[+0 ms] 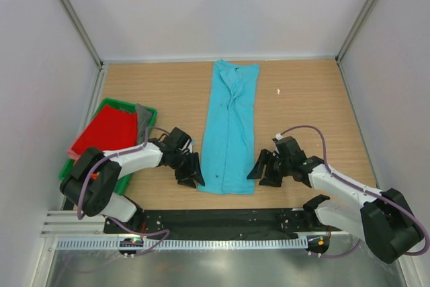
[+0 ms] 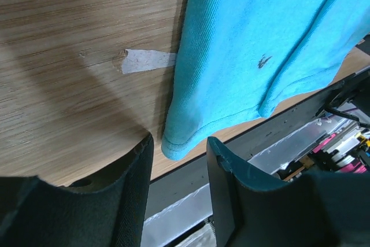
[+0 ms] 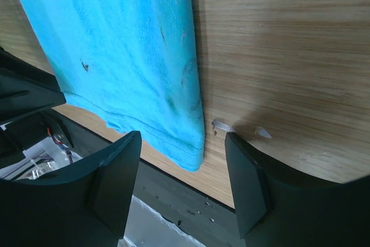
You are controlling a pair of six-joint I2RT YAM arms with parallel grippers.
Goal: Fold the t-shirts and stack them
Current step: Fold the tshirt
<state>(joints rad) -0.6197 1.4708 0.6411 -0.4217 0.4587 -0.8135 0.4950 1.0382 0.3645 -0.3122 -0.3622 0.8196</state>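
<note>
The turquoise t-shirt point(image 1: 230, 126) is seen in the centre of the top view, laid flat on the wooden table point(image 1: 309, 99) and folded lengthwise into a narrow strip. Its long axis runs from the top of the frame to the bottom, with a slight lean to the left at the lower end. The collar end is pointed at the upper edge of the frame and the hem at the lower edge, just above the black strip point(image 1: 222, 218) where the arms are mounted. A small dark mark point(image 2: 263, 61) is found on the cloth close to the hem.

The left gripper point(image 1: 191, 174) is placed at the lower left corner of the hem. In the left wrist view its fingers point(image 2: 133, 189) are held apart, and the hem corner is seen in the gap between them, not pinched. A pale patch of tape point(image 2: 147, 60) is seen on the wood just beside the shirt's edge.

The right gripper point(image 1: 263, 169) is placed at the lower right corner of the hem. Its fingers point(image 3: 115, 177) are likewise spread, with the corner framed between them and nothing clamped.

At the left of the top view a red t-shirt point(image 1: 107, 129) is draped over a green tray point(image 1: 121, 103), with a grey cloth point(image 1: 142, 117) beside it.
</note>
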